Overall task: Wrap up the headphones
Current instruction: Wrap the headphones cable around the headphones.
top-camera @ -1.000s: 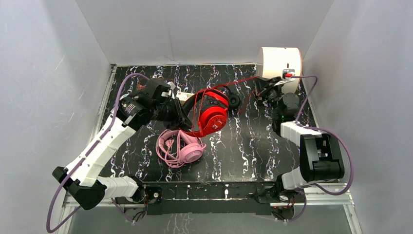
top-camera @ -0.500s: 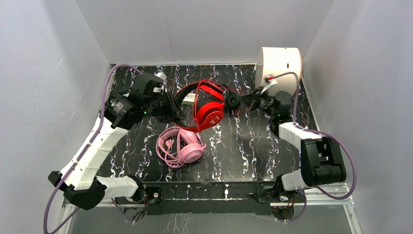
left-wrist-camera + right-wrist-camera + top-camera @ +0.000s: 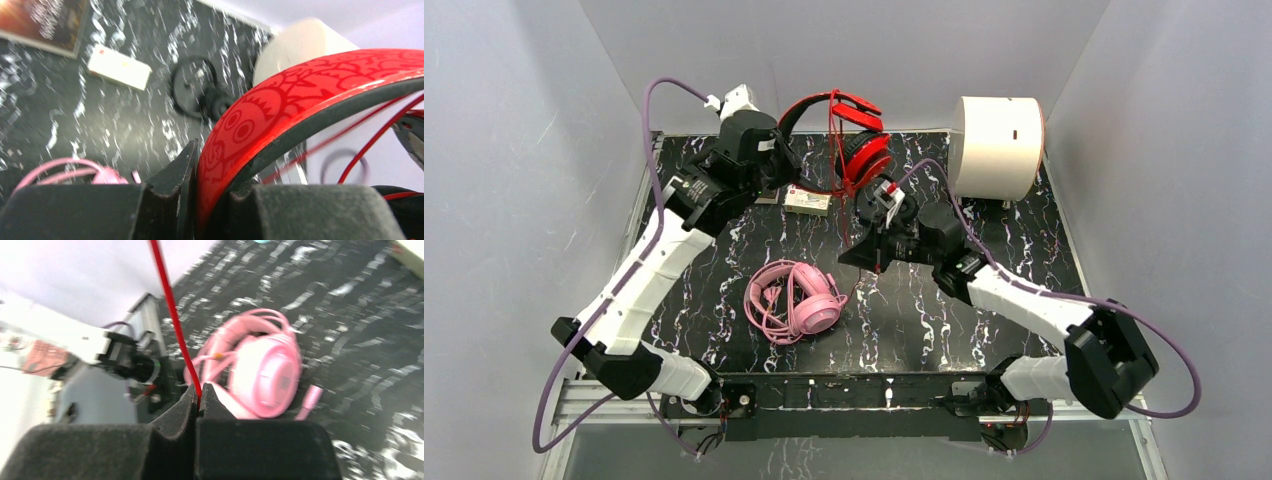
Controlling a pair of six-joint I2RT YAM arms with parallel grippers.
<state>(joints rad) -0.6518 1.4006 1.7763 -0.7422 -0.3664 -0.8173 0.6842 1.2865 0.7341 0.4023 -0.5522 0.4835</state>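
My left gripper [image 3: 782, 152] is shut on the headband of the red headphones [image 3: 862, 152] and holds them in the air over the back of the table. The headband [image 3: 280, 100] is clamped between the jaws [image 3: 202, 210]. My right gripper [image 3: 858, 254] is shut on the thin red cable [image 3: 170, 305], which runs taut up from the jaws [image 3: 198, 400]. The pink headphones [image 3: 796, 302] lie on the table with their cable coiled, just beyond the right gripper [image 3: 265, 370]. A black earcup [image 3: 194, 92] lies on the table in the left wrist view; the right arm partly hides it from above.
A white cylinder [image 3: 996, 145] stands at the back right corner. A small white box [image 3: 807, 201] lies on the black marbled table [image 3: 984, 240] under the raised headphones. Grey walls close in the back and both sides.
The left arm has lifted the red headphones higher and toward the back. The right gripper has swung from the back right to the middle, drawing the red cable down.
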